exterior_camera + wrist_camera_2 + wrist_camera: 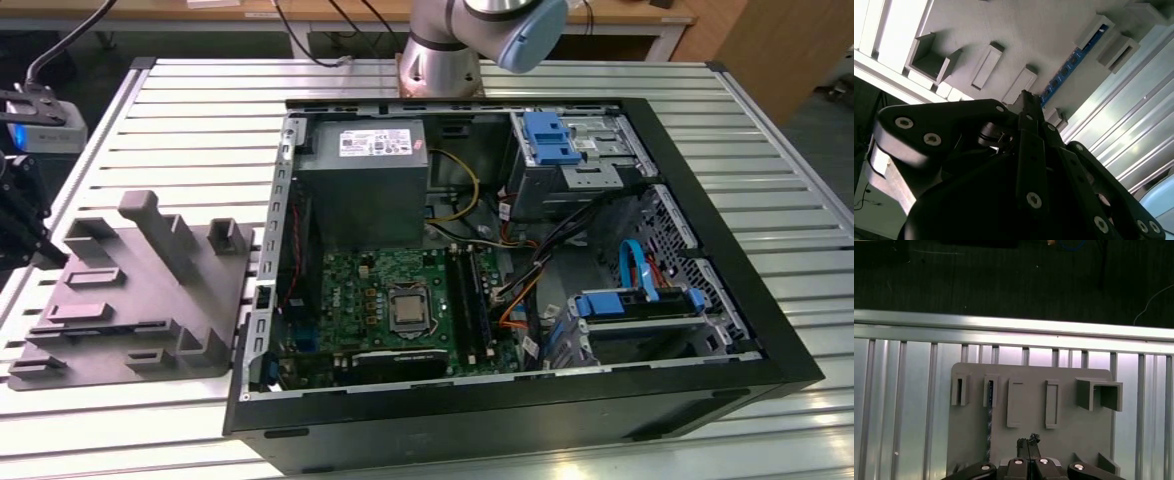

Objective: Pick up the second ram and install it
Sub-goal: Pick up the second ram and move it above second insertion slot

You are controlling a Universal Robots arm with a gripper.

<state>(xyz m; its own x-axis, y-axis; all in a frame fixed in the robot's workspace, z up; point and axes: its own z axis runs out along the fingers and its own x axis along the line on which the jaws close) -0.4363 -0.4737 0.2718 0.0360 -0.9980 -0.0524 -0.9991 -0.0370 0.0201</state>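
Gripper (1028,442) over the grey holder (1074,430), fingers closed together on nothing.
The second ram (989,430) stands on edge in the holder, just beside the fingertips.

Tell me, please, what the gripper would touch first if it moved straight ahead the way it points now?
Probably the flat face of the grey holder. In the first wrist view the gripper points at bare plate, apart from the second ram, which sits in its slots. Depth is unclear.

The table (761,160) is ribbed bare metal, bright. The case (534,420) is matt black; at its 9 o'clock the holder (134,290) is matt grey plastic. The gripper (1026,97) is smooth, faintly glossy black.
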